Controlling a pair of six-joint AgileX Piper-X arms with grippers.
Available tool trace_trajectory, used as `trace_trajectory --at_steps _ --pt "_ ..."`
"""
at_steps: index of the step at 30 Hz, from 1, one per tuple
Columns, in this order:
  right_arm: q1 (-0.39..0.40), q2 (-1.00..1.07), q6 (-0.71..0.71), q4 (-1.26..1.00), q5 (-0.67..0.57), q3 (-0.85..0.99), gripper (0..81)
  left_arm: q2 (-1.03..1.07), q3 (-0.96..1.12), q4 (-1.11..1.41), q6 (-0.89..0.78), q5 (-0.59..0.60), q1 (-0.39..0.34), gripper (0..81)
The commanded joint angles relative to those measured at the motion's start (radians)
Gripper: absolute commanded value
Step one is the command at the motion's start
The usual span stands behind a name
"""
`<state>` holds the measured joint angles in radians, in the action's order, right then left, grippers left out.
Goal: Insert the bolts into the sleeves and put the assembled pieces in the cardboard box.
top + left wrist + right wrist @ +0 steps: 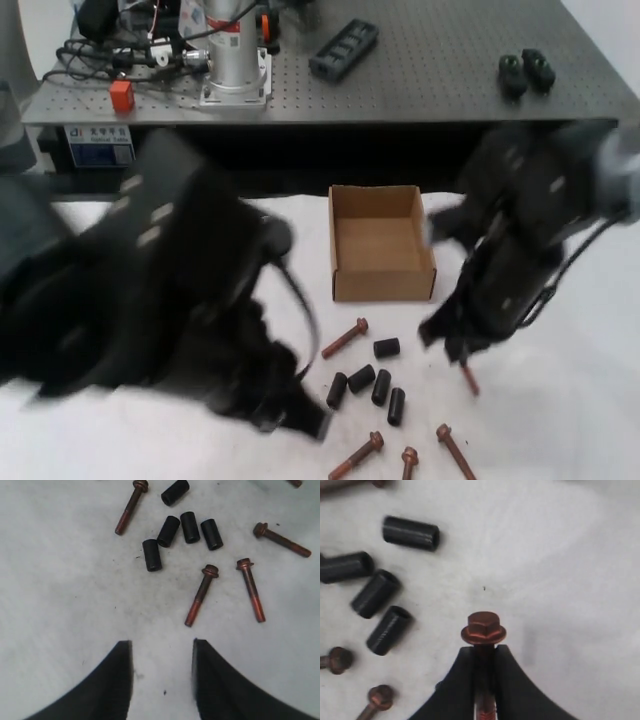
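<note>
Right claw: the right claw (484, 672) is clamped on one bolt (483, 628), pinching the shank just behind the head. In the high view it hangs right of the pile, nearer than the box's right corner.
Held bolt, axis: its length runs across the fingers. The hex head pokes out on one side of the fingers and the shank comes out on the other. In the high view it slants down toward the white cloth (560, 400); whether it touches the cloth, I cannot tell.
Why held so: the grip along the shank likely keeps the bolt straight. The plain end sticks out free of the claw, so no regrip or handover seems needed before a sleeve goes on.
Left claw: the left claw (162, 680) is spread open and empty, low over the cloth at the near left. It faces the sleeves, probably to take one.
Sleeves: five sleeves (168, 531) lie on their sides between the two claws. Four are bunched, with their long axes roughly near to far; one lies apart toward the box.
Loose bolts: the loose bolts (201, 595) lie flat around the sleeves, most on the near side.
Box: the cardboard box (345, 245) stands beyond the pile, open side up, with nothing seen inside.
</note>
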<state>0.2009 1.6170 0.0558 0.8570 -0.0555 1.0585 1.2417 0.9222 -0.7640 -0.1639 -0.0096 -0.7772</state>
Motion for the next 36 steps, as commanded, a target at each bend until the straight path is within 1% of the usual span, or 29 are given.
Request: trace_trajectory --at_steps 1,4,8,13,16,21,36 --pt "-0.013 -0.201 -0.072 0.015 -0.037 -0.034 0.3 0.163 0.126 -0.034 0.043 -0.001 0.022 28.5" --pt "-0.017 -0.336 -0.111 0.022 -0.037 -0.075 0.3 0.299 0.236 -0.094 0.091 -0.001 0.043 28.5" --pt "-0.017 -0.492 -0.115 0.020 -0.052 -0.130 0.3 0.468 0.361 -0.162 0.164 0.010 0.056 28.5" --pt "-0.017 -0.604 -0.126 0.020 -0.052 -0.169 0.3 0.625 0.497 -0.237 0.197 0.040 0.056 28.5" --pt "-0.017 -0.625 -0.131 0.038 -0.052 -0.171 0.3 0.697 0.551 -0.264 0.196 0.052 0.056 28.5" --pt "-0.017 -0.626 -0.131 0.058 -0.052 -0.172 0.3 0.756 0.591 -0.249 0.196 0.076 0.056 28.5" --pt "-0.017 -0.626 -0.131 0.058 -0.052 -0.172 0.3 0.855 0.593 -0.186 0.191 0.085 0.056 28.5"
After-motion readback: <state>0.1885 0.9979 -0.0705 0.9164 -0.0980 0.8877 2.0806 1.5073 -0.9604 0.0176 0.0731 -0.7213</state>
